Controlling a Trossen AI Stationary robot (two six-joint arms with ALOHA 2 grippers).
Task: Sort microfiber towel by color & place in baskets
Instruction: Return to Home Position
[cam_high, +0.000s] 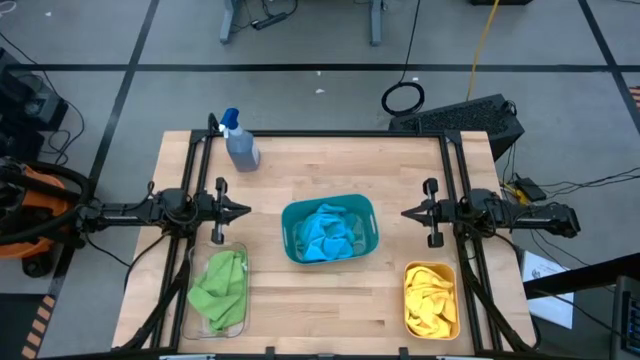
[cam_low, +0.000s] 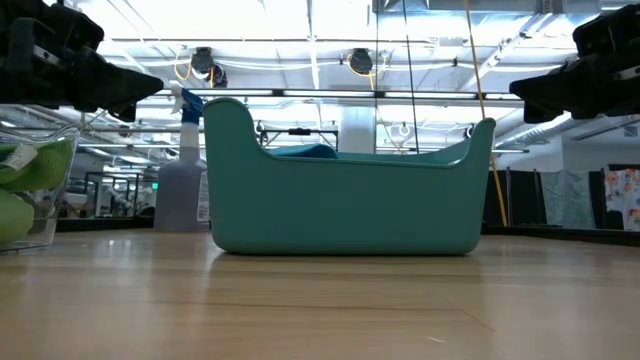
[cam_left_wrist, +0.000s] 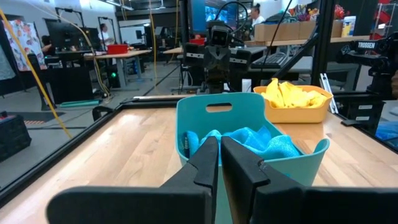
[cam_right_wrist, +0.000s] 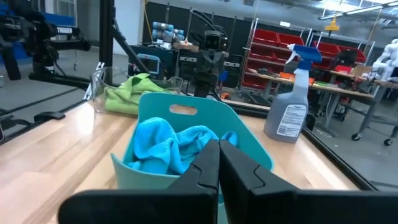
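My left jaws, right jaws both pressed together, empty, flanking teal basket (cam_high: 330, 200); blue microfiber towels (cam_high: 325, 235) heaped inside it.

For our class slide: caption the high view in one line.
Blue towels in teal basket, flanked by shut left tool and right tool; green towels in clear basket, yellow towels in orange basket.

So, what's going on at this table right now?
Nothing is being handled. The left end effector and right end effector hang shut and empty on either side of the teal basket, which holds the blue towels. The green towels lie in the clear basket, the yellow towels in the orange basket.
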